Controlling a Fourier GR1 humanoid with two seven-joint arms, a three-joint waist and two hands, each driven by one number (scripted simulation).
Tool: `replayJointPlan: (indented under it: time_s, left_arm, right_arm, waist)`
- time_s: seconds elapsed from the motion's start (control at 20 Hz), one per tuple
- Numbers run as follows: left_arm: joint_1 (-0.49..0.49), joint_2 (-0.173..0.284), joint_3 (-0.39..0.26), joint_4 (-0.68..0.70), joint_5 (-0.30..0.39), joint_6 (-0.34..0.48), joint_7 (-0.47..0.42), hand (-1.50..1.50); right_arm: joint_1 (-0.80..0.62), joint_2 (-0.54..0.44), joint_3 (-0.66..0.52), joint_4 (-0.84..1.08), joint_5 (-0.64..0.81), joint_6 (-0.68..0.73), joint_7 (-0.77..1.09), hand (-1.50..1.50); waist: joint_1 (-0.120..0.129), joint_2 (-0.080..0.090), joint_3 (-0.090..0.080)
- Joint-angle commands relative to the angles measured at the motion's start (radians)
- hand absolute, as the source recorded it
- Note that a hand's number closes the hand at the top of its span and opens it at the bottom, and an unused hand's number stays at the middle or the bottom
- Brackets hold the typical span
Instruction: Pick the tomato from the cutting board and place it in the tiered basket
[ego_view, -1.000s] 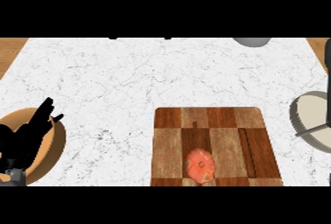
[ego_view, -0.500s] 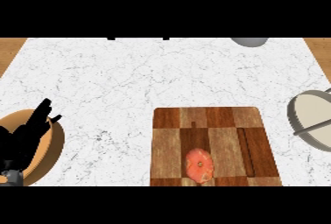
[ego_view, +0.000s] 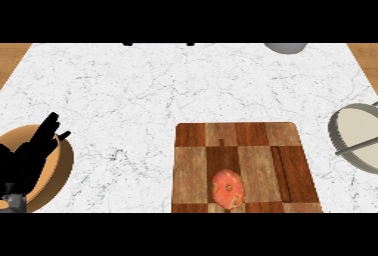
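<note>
One hand (ego_view: 29, 157) shows, the robot's left, far to the left of the cutting board (ego_view: 245, 167) at the picture's edge. Its black fingers (ego_view: 50, 127) are straight and slightly spread, pointing up and away from the robot, and they hold nothing. The hand lies over a round tan bowl (ego_view: 59, 165) that sits on the counter well apart from the board; whether the palm touches the bowl cannot be told. The right hand does not show anywhere.

The cutting board is a wooden block of light and dark squares, lying flat on the white marbled counter (ego_view: 184, 85) near its front edge. The tomato (ego_view: 228, 189) rests on the board, close to the board's near edge and a little left of its middle. Nothing touches the tomato.

To the right of the board, near but apart from it, stands the tiered basket (ego_view: 358, 137), a pale round tray with a grey rim and a grey bar across it, partly cut off by the picture's edge. Far beyond the board, at the counter's back edge, part of a grey round thing (ego_view: 286, 47) shows.
</note>
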Motion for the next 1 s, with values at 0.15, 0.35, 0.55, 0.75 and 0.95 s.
replayJointPlan:
  time_s: [0.15,0.35,0.55,0.75,0.95]
  left_arm:
    - [0.064,0.001,0.005,0.035,-0.020,-0.005,0.023,0.00]
    - [0.020,-0.046,-0.027,0.031,-0.043,0.048,0.065,0.00]
    - [0.067,-0.007,0.017,0.052,-0.012,-0.012,0.021,0.00]
    - [0.047,-0.005,0.017,0.066,-0.033,-0.018,0.006,0.00]
    - [0.061,-0.033,0.002,0.023,-0.044,0.008,0.040,0.00]
  right_arm:
    - [0.002,0.001,-0.055,0.045,-0.044,0.115,0.035,1.50]
    - [0.033,0.015,-0.143,0.128,-0.094,0.224,0.143,-1.50]
    - [0.020,-0.003,-0.183,0.128,-0.095,0.243,0.246,-1.50]
    - [0.095,0.026,-0.233,0.060,-0.148,0.114,0.243,-1.50]
    - [0.052,0.005,-0.219,-0.023,-0.161,0.095,0.219,-1.50]
  waist:
    - [0.001,0.004,-0.007]
    - [-0.012,0.005,-0.007]
    - [0.000,0.006,-0.008]
    - [-0.007,0.005,-0.007]
    - [-0.001,0.004,-0.007]
